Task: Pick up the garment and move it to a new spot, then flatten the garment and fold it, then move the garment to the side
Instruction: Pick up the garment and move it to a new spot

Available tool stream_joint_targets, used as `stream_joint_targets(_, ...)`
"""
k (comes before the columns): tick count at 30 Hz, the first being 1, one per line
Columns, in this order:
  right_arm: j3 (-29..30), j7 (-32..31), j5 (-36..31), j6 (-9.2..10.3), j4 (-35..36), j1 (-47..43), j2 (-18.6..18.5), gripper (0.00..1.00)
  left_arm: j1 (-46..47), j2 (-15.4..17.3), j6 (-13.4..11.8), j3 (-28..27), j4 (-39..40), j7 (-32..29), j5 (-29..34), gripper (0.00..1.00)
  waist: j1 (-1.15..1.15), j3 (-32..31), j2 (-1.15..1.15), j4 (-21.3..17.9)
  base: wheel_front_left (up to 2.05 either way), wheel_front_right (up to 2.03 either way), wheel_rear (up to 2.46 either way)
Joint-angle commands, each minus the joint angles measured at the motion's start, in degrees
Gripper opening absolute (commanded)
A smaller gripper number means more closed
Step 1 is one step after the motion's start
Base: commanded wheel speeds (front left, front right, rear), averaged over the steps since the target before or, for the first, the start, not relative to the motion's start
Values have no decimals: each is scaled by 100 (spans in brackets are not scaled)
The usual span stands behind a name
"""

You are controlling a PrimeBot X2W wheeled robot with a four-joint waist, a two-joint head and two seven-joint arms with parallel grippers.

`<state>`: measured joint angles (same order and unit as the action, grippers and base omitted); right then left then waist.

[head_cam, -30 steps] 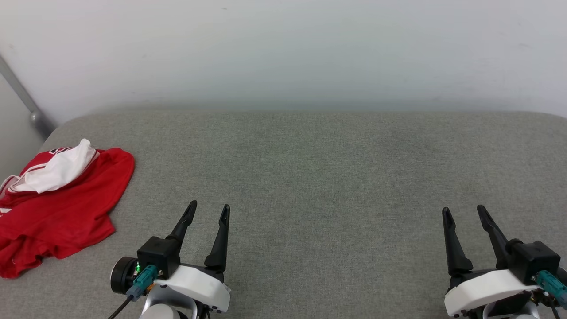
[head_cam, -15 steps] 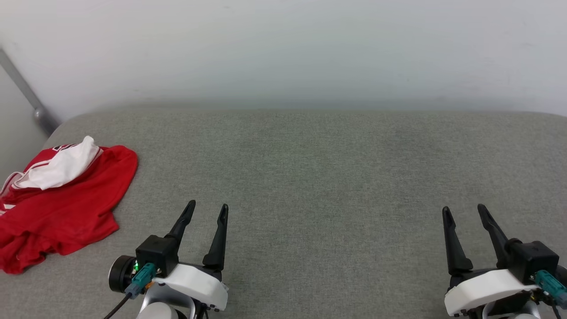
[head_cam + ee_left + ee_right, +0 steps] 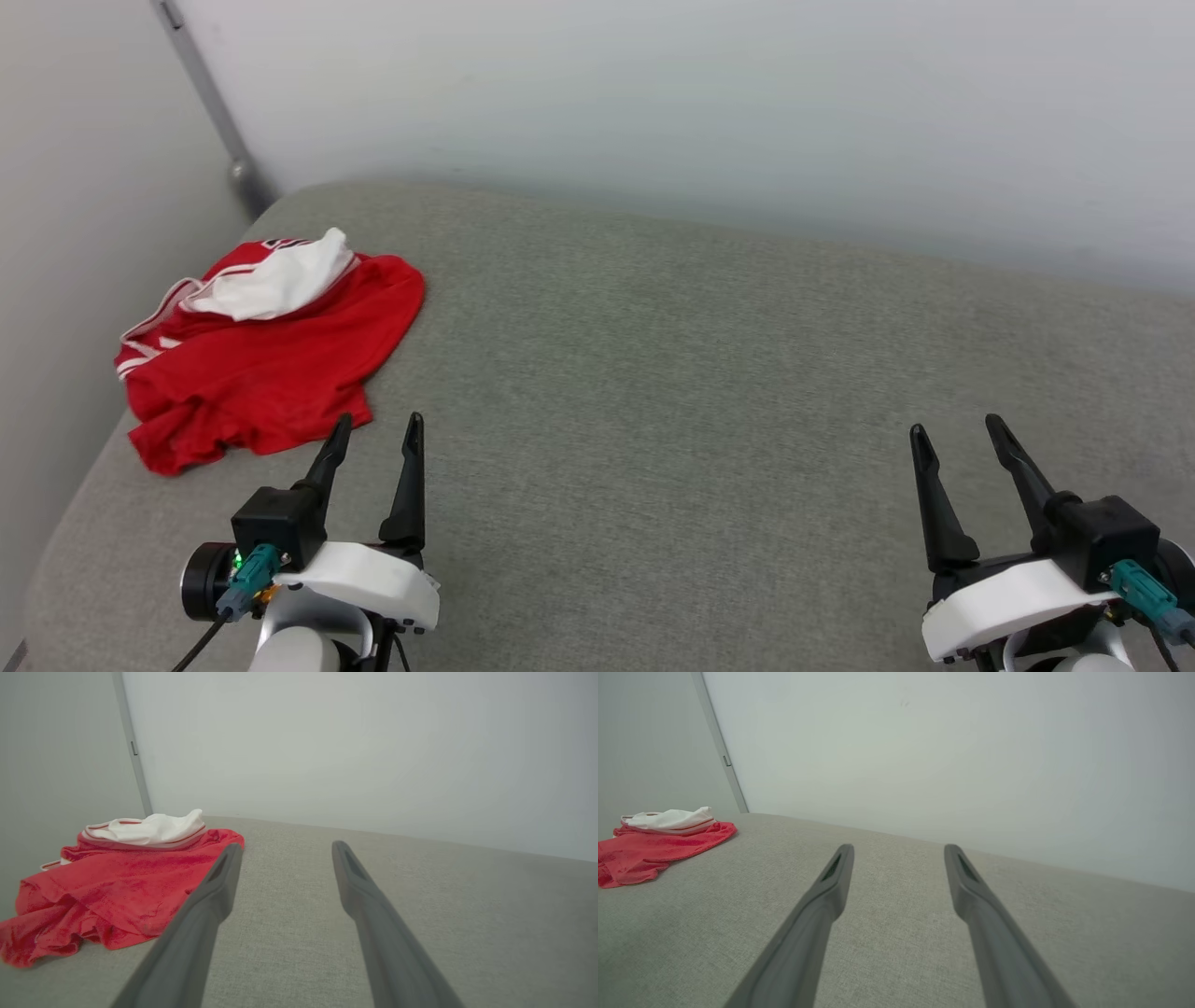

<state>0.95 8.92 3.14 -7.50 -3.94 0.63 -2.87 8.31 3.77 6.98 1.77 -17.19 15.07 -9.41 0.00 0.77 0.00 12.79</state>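
Observation:
The garment, a red jersey with a white sleeve bunched on top and striped trim, lies crumpled near the far left corner of the grey padded surface. In the left wrist view the garment sits ahead and to the left of my fingers. The right wrist view has the garment far off at the left. My left gripper stands open with nothing between its fingers, just short of the garment's near hem. At the lower right, my right gripper is open too and holds nothing.
White walls meet in a corner at the far left, with a grey vertical strip running down it. The padded surface's left edge drops off close beside the garment.
The head camera has turned left, so the garment now sits nearer the middle of the view. Both grippers stay open but have shifted and turned.

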Motion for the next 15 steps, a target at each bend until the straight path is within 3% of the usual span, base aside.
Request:
stream_joint_targets(1,-16,-29,-17,2,13,-8,0,100,-5,-10,-23,-55,-10,14,-10,100,0,9,0,381,0,0,0)
stream_joint_targets(15,-300,-88,-109,3,72,84,-1,100,-131,-58,-18,-571,21,14,-46,100,0,29,0,1371,0,0,0)
